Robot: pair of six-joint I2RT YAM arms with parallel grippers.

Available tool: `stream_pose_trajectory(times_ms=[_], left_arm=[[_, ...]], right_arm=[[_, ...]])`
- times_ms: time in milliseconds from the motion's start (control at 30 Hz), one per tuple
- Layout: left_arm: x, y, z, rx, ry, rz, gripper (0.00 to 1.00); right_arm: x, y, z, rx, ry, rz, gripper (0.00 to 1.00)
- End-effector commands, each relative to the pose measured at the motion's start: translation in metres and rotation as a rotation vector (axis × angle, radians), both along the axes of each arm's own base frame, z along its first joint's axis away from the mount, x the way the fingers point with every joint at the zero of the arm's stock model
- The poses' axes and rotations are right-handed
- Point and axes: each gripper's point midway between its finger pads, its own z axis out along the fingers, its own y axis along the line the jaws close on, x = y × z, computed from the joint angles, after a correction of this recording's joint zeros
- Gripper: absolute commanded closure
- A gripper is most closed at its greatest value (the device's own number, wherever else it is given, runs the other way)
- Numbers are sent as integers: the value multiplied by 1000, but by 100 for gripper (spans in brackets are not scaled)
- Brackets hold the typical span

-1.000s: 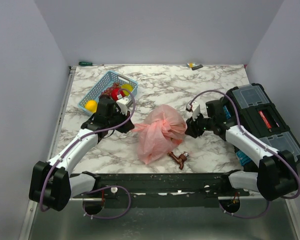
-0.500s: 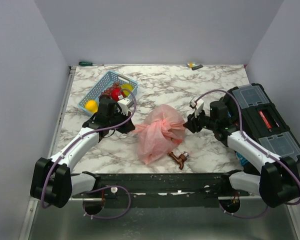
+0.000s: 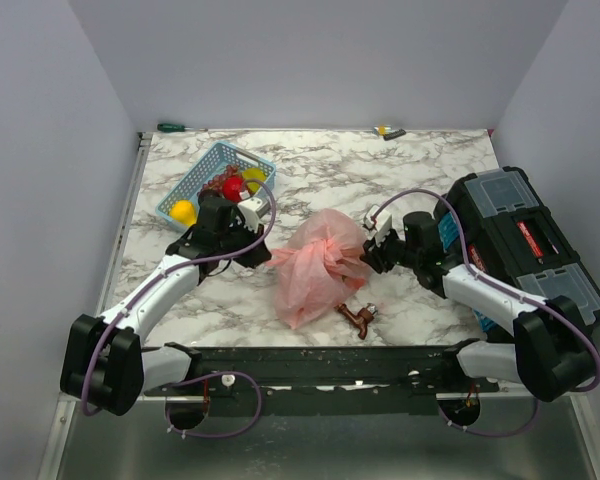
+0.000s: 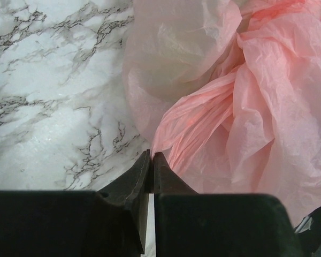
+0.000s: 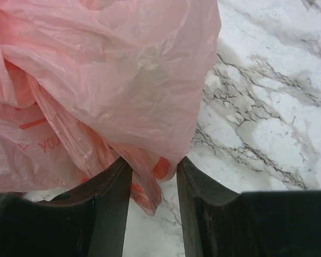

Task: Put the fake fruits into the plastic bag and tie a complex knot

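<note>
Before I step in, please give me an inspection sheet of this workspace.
Surface: white grey-veined marble tabletop.
Job's things: crinkly translucent pink plastic bag bunched mid-table; glossy yellow plastic fruit and red plastic fruit in light-blue lattice basket.
Clutter: small brown fitting; black toolbox; green-handled screwdriver.
Grippers: left tool shut at bag's edge; right tool open, bag fold between jaws.
Cables: purple cable loops on both arms.
Surroundings: plain grey walls.

Obstacles: basket far-left corner; toolbox right edge (bulky); plastic bag centre. Passage: far strip of surface.
</note>
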Motion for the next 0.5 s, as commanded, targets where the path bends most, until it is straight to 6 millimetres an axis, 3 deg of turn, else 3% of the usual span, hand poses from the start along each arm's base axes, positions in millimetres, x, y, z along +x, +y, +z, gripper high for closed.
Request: stream_pose_trajectory(times_ms=[0,167,467], left_arm=[[8,-9,12,81,-158,-112,89],[17,-13,2,181,-222,-144,75],[40,-14,-18,315,-239,-92,71]], right_arm=[[10,-10,-2,-59,-61,-33,60],[11,-12,-1,-75,-71,-34,65],[17,-17,-6,-110,-78,-55,69]])
